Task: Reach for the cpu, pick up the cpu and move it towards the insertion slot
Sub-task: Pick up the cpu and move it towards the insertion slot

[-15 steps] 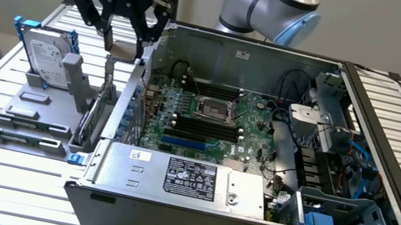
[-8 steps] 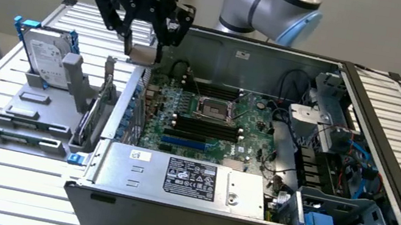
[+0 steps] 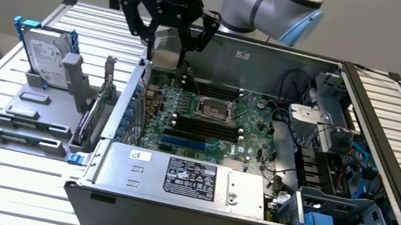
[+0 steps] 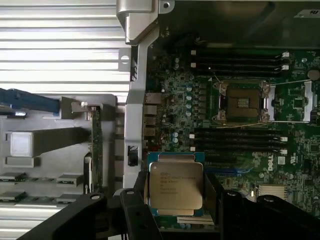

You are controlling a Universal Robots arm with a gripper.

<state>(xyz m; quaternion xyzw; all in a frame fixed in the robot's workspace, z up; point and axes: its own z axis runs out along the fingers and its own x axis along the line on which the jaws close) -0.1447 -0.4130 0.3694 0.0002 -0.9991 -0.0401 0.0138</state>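
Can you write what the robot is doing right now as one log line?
holding: cpu | fingers: closed on cpu | position: above the open computer case | insertion slot: empty

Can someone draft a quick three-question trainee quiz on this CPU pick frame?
1. True or false: the gripper holds the cpu between its fingers.
2. Over what is the cpu held? A) the grey rack with the hard drive B) the open computer case, near its wall on the exterior view's left C) directly over the power supply
3. Fill in: the insertion slot is ____ (filled or vacant).

Key
1. True; the chip sits between the black fingers, metal top facing the wrist camera.
2. B; it is above the motherboard edge, short of the slot.
3. Vacant; its dark centre is exposed inside the metal frame.
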